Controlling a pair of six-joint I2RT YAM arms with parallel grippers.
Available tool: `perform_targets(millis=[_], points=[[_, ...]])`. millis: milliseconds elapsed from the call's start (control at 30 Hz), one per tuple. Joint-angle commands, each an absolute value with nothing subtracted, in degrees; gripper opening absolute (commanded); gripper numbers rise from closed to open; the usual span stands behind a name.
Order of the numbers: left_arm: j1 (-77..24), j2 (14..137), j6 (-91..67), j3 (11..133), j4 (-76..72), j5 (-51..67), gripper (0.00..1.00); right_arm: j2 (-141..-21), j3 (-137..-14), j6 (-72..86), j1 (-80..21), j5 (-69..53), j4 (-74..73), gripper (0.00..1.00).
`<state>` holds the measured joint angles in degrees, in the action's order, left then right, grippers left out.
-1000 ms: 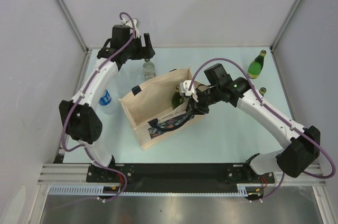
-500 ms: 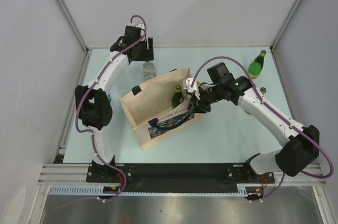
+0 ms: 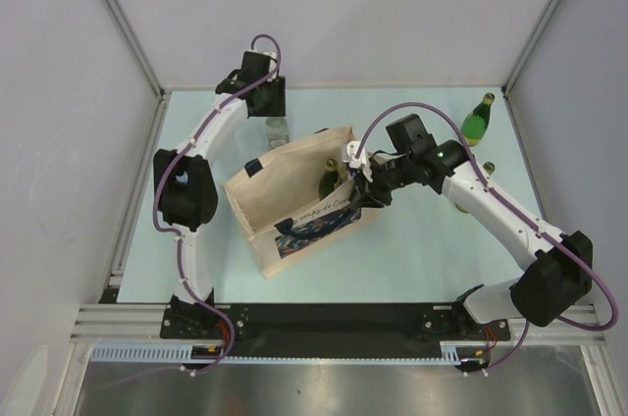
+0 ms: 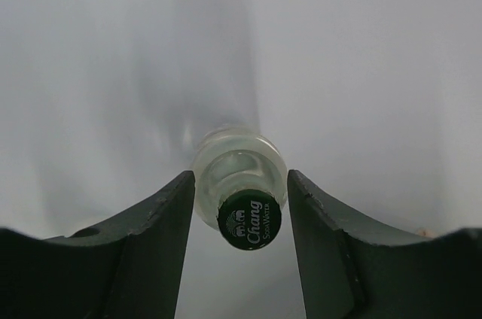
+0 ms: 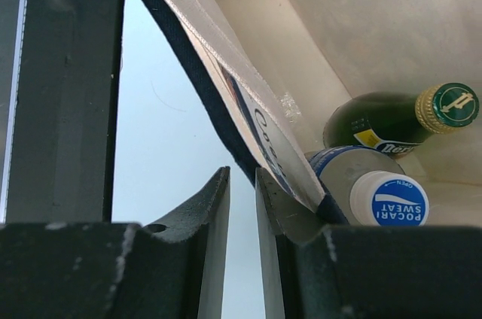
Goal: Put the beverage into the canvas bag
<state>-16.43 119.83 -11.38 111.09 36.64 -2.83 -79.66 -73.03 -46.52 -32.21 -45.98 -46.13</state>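
The overhead camera is taking in the whole table. The wrist cameras are looking close-up, left down onto the clear bottle, right along the rim of the canvas bag — both sitting near centre frame overhead.

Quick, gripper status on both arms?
Left gripper: open, fingers either side of the clear bottle, contact unclear.
Right gripper: slightly open and empty, beside the canvas bag at its rim.

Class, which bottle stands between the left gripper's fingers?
The clear glass bottle with the green Chang cap, standing just behind the canvas bag, not inside it.
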Motion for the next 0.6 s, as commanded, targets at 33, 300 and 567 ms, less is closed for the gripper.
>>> perform_targets(millis=[33,300,567], points=[[-17.1,120.0,-9.5,114.3,35.9,-3.3,0.56,-80.0,-75.3,-45.9,-31.5,-46.9,-43.9,0.26],[-17.3,119.9,-8.2,114.5,36.0,-4.0,0.36,-80.2,-75.4,-45.8,-31.0,-46.8,-43.5,0.25],[-18.2,117.4,-5.6,116.5,35.9,-4.3,0.0,-79.3,-75.7,-45.4,-30.8,-46.6,-43.5,0.26]])
